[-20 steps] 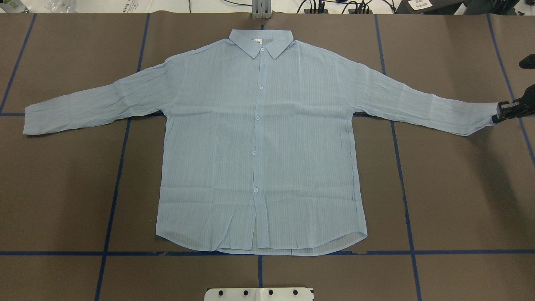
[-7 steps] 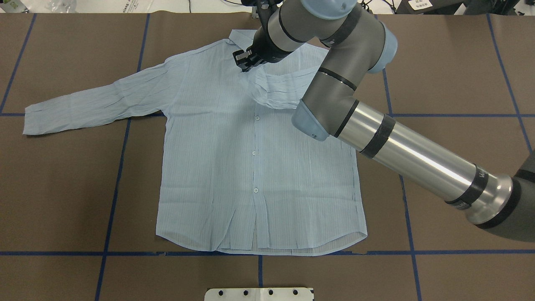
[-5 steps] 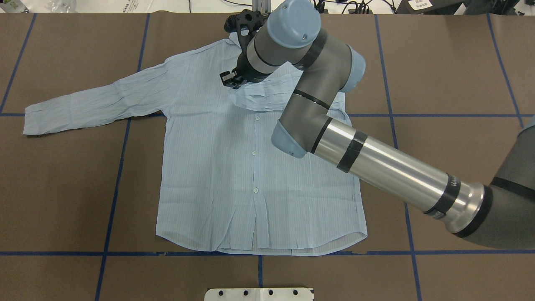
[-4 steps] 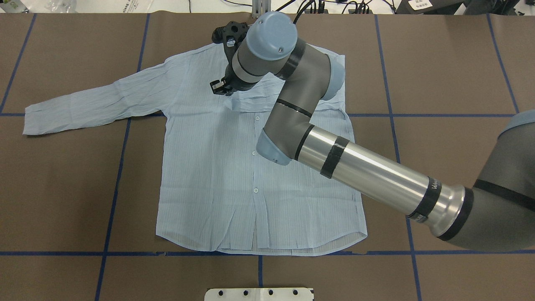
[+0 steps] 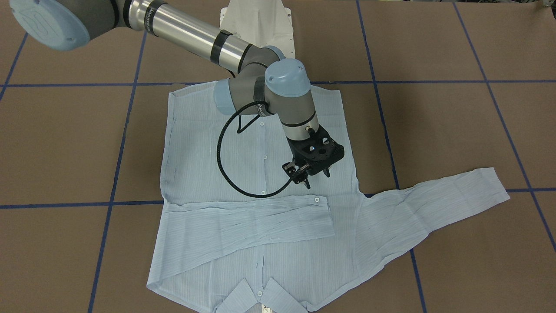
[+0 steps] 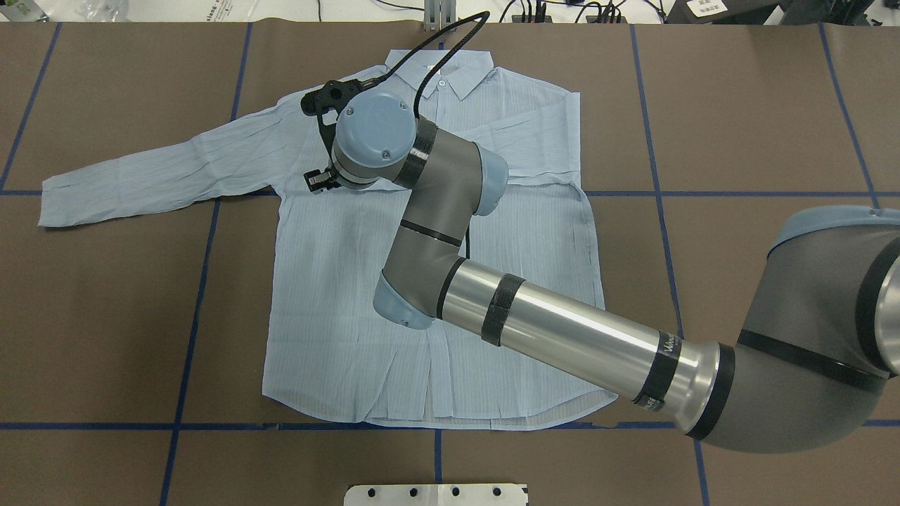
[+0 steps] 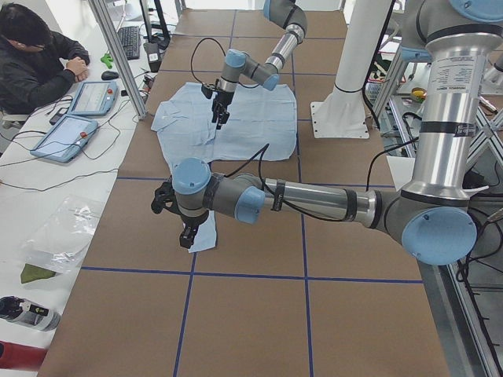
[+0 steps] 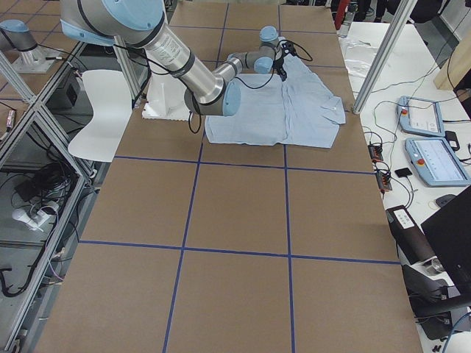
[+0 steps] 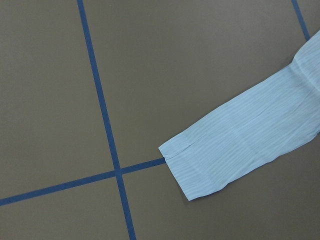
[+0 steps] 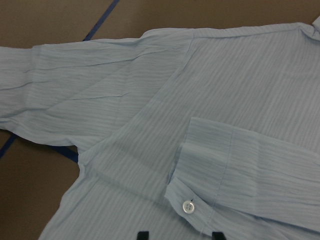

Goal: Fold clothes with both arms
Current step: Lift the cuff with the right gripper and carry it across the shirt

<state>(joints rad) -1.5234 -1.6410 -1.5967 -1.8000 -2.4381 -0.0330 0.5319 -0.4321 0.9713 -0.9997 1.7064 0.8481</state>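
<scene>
While the right gripper (image 5: 317, 179) hangs open over the shirt (image 6: 330, 295) spread mid-frame, the left gripper (image 7: 187, 236), whose state I cannot tell, should pinch the far-left cuff (image 6: 56, 204) squarely at its edge.

Robotics laboratory: brown table covering (image 6: 105, 316) marked with a blue tape grid (image 6: 84, 426), aluminium frame post (image 7: 118, 59), teach pendants (image 7: 66, 135) and a seated person (image 7: 31, 59) at upper left.

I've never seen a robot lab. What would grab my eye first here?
A pale-blue shirt lies flat on the brown table, one sleeve already folded across its chest. A big silver-and-grey right arm stretches over it, its black tool open over the cloth. The other sleeve lies stretched out sideways.
</scene>
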